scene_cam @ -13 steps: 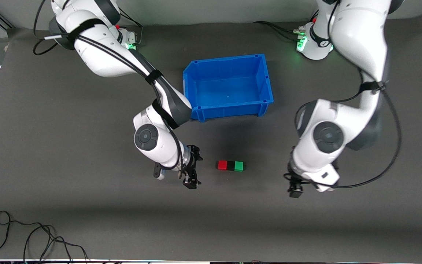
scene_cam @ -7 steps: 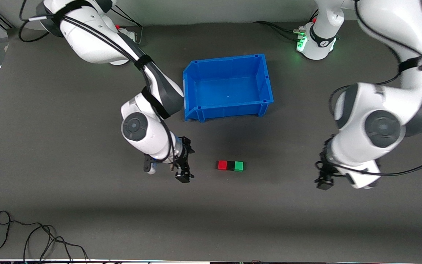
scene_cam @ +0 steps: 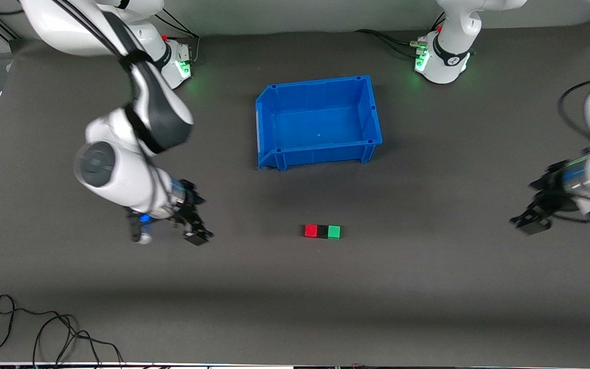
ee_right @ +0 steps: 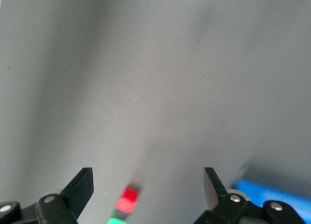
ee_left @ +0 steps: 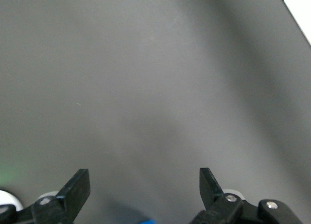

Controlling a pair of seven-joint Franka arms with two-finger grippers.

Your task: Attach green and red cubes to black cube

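Observation:
The red cube, the black cube and the green cube lie joined in one short row on the dark table, nearer the front camera than the blue bin, with the black one in the middle. My right gripper is open and empty above the table, well off the row toward the right arm's end. Its wrist view shows the red cube and the green cube's edge. My left gripper is open and empty toward the left arm's end; its wrist view shows bare table.
An empty blue bin stands mid-table, farther from the front camera than the cubes; its corner shows in the right wrist view. A loose black cable lies at the table's front edge, toward the right arm's end.
Both arms have swung outward from the cube row, each toward its own end of the table. The three cubes have not moved. Both grippers stay open.

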